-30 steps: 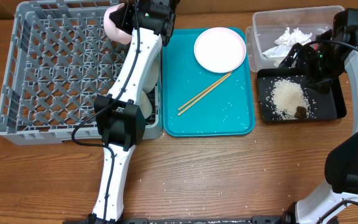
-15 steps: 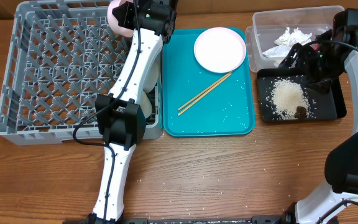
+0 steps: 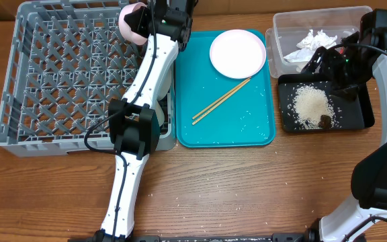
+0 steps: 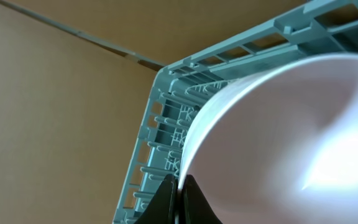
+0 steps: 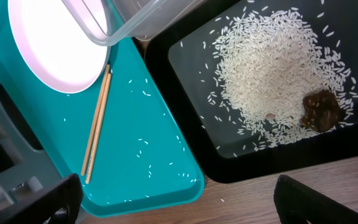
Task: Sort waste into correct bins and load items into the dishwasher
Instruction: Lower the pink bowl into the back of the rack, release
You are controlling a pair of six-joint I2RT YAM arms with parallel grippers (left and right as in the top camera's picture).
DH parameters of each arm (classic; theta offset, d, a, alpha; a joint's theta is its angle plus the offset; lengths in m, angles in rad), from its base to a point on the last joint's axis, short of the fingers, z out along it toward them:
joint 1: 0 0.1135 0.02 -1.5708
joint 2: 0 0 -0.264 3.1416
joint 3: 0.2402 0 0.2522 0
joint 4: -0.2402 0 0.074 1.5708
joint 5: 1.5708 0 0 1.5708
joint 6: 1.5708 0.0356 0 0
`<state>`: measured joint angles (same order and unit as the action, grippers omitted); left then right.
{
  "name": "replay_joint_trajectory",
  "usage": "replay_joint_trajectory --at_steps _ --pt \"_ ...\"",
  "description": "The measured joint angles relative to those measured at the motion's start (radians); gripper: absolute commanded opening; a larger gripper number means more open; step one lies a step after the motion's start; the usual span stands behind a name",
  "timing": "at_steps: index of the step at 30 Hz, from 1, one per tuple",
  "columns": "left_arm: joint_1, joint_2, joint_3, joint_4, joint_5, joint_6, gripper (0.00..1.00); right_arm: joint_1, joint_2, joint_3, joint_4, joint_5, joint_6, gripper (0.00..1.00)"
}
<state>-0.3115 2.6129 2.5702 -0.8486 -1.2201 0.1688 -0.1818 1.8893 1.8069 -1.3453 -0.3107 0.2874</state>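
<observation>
Loading step in hand: the left claw (image 4: 178, 200), clamped on the rim of 1 white-pink bowl (image 3: 133, 22), holds it over the far right corner of the grey dish rack (image 3: 11, 87), so the next move calls for lowering it between pegs before release.

We have one dish rack (image 3: 59, 74), one teal tray (image 3: 247, 128), one plate (image 3: 237, 54), two chopsticks (image 3: 221, 101), one pink bowl (image 3: 132, 21), one clear tub (image 3: 294, 23), one black tray (image 3: 358, 117), one napkin (image 3: 314, 40), one brown lump (image 3: 324, 121).
</observation>
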Motion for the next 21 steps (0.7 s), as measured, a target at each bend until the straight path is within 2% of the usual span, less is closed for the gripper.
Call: replay_joint_trajectory --at_steps 16,19,21 --pt "-0.001 0.0 0.0 -0.055 -0.035 0.026 0.05 0.0 0.0 0.0 0.0 0.0 0.0 1.0" --pt "-0.012 0.0 0.0 -0.076 -0.042 0.026 0.07 0.0 0.0 0.0 0.0 0.0 0.0 1.0" --pt "-0.019 0.0 0.0 -0.088 -0.041 0.026 0.13 0.0 0.0 0.0 0.0 0.0 0.0 1.0"
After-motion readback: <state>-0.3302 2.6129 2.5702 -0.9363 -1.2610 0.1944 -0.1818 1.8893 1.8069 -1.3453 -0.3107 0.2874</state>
